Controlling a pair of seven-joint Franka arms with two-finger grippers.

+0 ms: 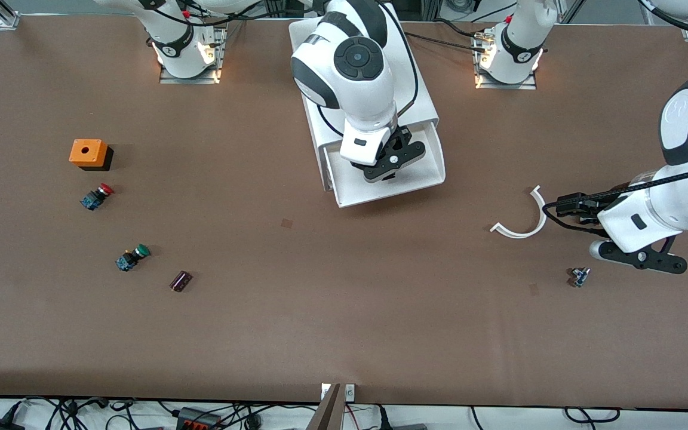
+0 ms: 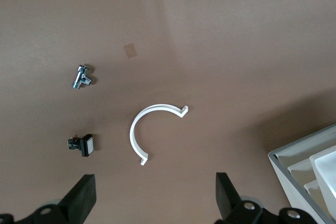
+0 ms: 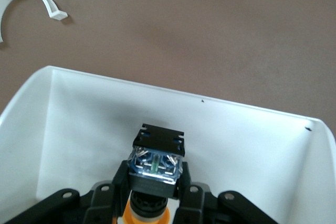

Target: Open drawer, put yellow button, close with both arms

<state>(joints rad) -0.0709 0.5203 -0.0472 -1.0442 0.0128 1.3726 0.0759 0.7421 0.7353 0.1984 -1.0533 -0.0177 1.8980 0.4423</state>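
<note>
Right gripper grips yellow button — seemingly inside drawer.

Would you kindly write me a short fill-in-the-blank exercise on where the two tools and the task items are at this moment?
1. The right tool is shut on the ____ button.
2. That button is held over the open ____ of the cabinet.
3. The left tool hangs over the table with its fingers ____.
4. The curved white clip lies toward the ____ arm's end of the table.

Missing words: yellow; drawer; open; left

White drawer pulled open; yellow button, black-and-blue body up, gripped by right end effector inside it
</note>
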